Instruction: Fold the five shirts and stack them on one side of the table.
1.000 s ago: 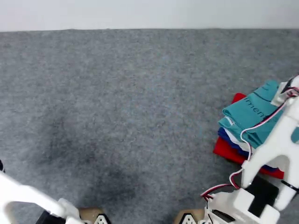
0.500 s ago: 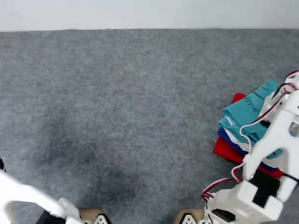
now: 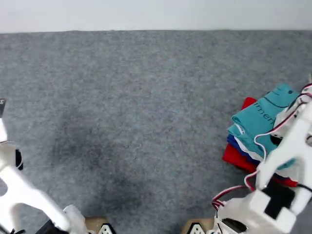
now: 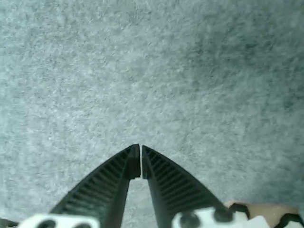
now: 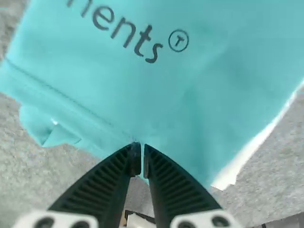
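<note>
Teal shirt [image 5: 199, 85] — top of stack [image 3: 235, 157] — just beyond right fingers [image 5: 109, 178], closed.

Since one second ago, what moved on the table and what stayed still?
The left arm swung away from the near edge of the table. The right arm drew back a little toward the near edge, uncovering more of the teal shirt. Nothing was grabbed or let go. The shirt stack stayed put; left end effector and right end effector are shut.
</note>
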Controlling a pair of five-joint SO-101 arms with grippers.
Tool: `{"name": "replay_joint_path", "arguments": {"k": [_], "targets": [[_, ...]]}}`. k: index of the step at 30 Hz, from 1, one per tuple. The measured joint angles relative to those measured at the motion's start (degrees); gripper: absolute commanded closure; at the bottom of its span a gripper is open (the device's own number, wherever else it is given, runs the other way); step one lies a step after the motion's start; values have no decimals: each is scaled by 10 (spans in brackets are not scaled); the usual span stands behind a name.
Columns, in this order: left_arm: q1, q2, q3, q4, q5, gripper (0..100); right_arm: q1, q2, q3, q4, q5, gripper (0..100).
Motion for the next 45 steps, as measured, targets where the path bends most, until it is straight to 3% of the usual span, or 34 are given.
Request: {"name": "replay_joint_path", "arguments": {"k": [13, 19, 24, 29, 36, 45], "targets": [[149, -11, 0, 0, 143, 981, -41, -164, 9, 2, -33, 990], [254, -116, 1, -8, 256, 978, -107, -296, 136, 2, -44, 990], [343, -200, 10, -43, 324, 980, -167, -407, 259, -14, -115, 990], [423, -254, 66, -128, 370, 981, -222, -516, 394, -113, -171, 990], [513, -313, 203, -286, 449, 986, -291, -677, 599, -273, -189, 990], [549, -412, 423, -498, 470, 986, -349, -898, 827, -356, -189, 990]]}}
